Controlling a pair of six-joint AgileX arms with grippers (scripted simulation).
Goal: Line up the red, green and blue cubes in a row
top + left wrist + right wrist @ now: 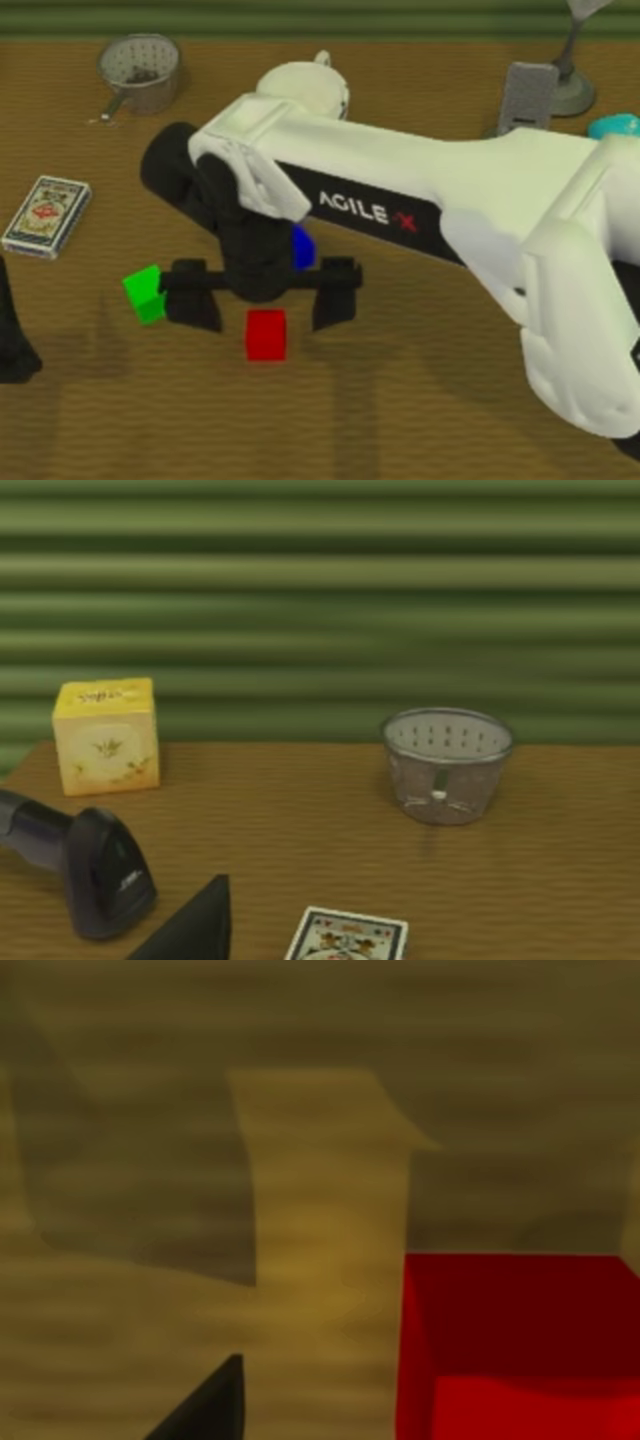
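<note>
Sitting square-on, red cube (266, 334) lies between right pincer (265, 308) fingers.

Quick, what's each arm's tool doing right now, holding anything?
Right tool: open, holding nothing, fingers spread above the red cube.
Left tool: at the table's left edge, holding nothing.

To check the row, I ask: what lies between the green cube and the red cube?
In the top view, the right gripper hangs open over that stretch; one dark finger stands between the green cube and the red cube. No other object lies there.
</note>
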